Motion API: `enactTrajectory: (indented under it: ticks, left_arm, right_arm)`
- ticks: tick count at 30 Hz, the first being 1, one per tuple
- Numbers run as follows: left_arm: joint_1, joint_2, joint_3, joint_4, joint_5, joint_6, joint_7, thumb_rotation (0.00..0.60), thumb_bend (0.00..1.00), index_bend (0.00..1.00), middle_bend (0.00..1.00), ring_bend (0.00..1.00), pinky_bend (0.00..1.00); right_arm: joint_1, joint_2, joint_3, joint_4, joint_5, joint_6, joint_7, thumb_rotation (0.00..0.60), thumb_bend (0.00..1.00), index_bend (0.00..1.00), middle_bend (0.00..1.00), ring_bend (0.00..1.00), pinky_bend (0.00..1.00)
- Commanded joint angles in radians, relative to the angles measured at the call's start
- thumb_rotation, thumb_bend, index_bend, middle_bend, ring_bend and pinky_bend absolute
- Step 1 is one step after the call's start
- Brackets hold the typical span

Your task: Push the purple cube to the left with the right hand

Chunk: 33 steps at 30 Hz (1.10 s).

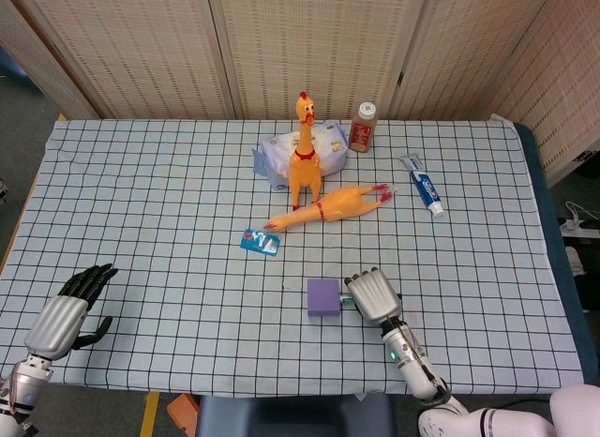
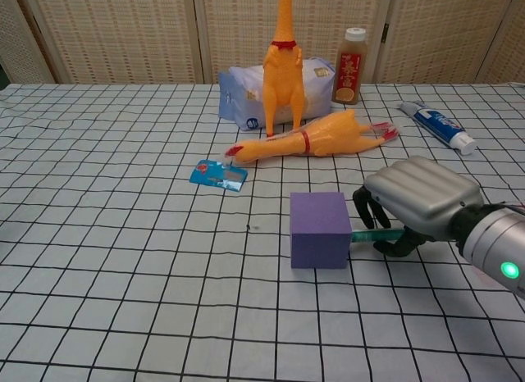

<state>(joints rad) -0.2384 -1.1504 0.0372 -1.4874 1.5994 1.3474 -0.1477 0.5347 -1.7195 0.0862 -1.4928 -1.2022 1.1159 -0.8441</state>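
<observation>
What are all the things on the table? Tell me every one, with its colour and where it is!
Purple cube: 1, purple, near front middle, just left of the right hand.
Standing rubber chicken: 1, orange-yellow, upright at back middle.
Lying rubber chicken: 1, orange-yellow, on its side in front of the standing one.
Tissue pack: 1, white and pale blue, behind the standing chicken.
Bottle: 1, brown with white cap, back, right of the pack.
Toothpaste tube: 1, white and blue, right side.
Small packet: 1, blue, flat, middle.
Checked tablecloth: 1, white with black lines.
Left hand: silver and black, front left corner, holding nothing.
Right hand: silver and black, beside the cube.
</observation>
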Motion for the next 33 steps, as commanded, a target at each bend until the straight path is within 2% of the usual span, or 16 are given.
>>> enactTrajectory:
  ticks: [1, 14, 22, 33]
  left_arm:
    - [-0.001, 0.001, 0.000, 0.000, 0.001, -0.001, -0.001, 0.600, 0.44, 0.00, 0.00, 0.00, 0.12]
    - [-0.003, 0.001, 0.000, 0.002, 0.000, -0.005, -0.008, 0.600, 0.44, 0.00, 0.00, 0.00, 0.12]
    - [-0.001, 0.004, 0.001, 0.001, 0.005, 0.002, -0.009, 0.600, 0.44, 0.00, 0.00, 0.00, 0.12]
    - [-0.001, 0.012, 0.004, -0.001, 0.010, 0.004, -0.029, 0.600, 0.44, 0.00, 0.00, 0.00, 0.12]
  right_arm:
    - [0.011, -0.015, 0.011, 0.005, 0.008, -0.003, -0.004, 0.600, 0.34, 1.00, 0.78, 0.58, 0.57]
    - [0.085, -0.103, 0.043, 0.020, 0.043, -0.029, -0.073, 0.600, 0.34, 1.00, 0.78, 0.58, 0.57]
    - [0.147, -0.162, 0.089, 0.029, 0.082, -0.044, -0.120, 0.600, 0.34, 1.00, 0.78, 0.58, 0.57]
    - [0.214, -0.230, 0.115, 0.042, 0.156, -0.044, -0.202, 0.600, 0.34, 1.00, 0.78, 0.58, 0.57]
